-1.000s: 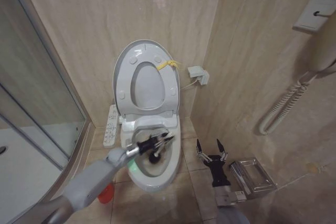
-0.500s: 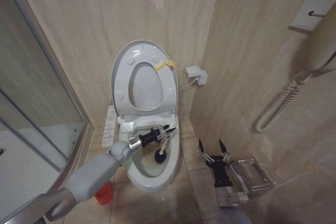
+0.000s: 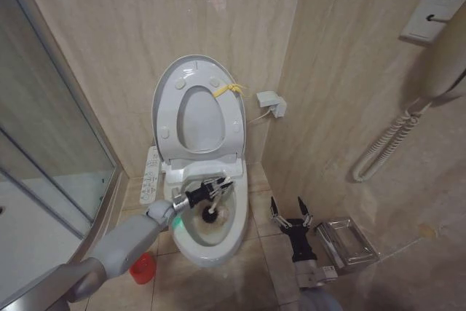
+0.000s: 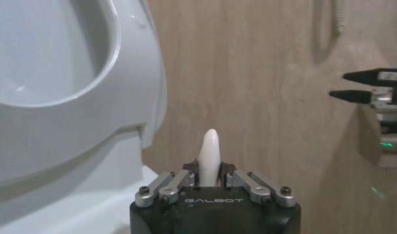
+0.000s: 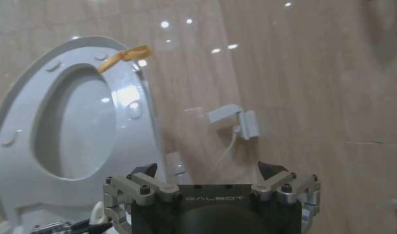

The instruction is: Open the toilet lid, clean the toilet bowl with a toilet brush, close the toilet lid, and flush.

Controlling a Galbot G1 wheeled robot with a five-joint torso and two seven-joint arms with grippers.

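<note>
Since a second ago, the left gripper [image 3: 218,187] has moved sideways and the brush head has shifted with it, a little to the left across the bowl. Its jaws are clamped tight on the toilet brush [image 3: 212,210]; in the left wrist view the whitish handle tip [image 4: 209,153] pokes up between the closed fingers. The brush hangs down from the grip, its dark bristle head inside the toilet bowl [image 3: 207,253], down in the middle by the brown stain. The grey left arm reaches in from the lower left, over the bowl's rim.

Behind the bowl, the toilet lid [image 3: 166,81] stands raised against the tiled wall, a yellow tag [image 3: 228,90] at its upper edge, with the ring-shaped seat [image 3: 234,123] raised against it. A white button panel [image 3: 150,174] sits along the bowl's left side, and a small red holder cup [image 3: 142,269] stands on the floor just left of the bowl.

The right gripper [image 3: 290,213] hangs idle to the right of the toilet, jaws spread wide and holding nothing.

By the look of it, scrubbing is the step in hand; lid closing and flushing remain. The next move likely calls for sweeping the bristles around the stained wall while keeping the handle clear of the rim
</note>
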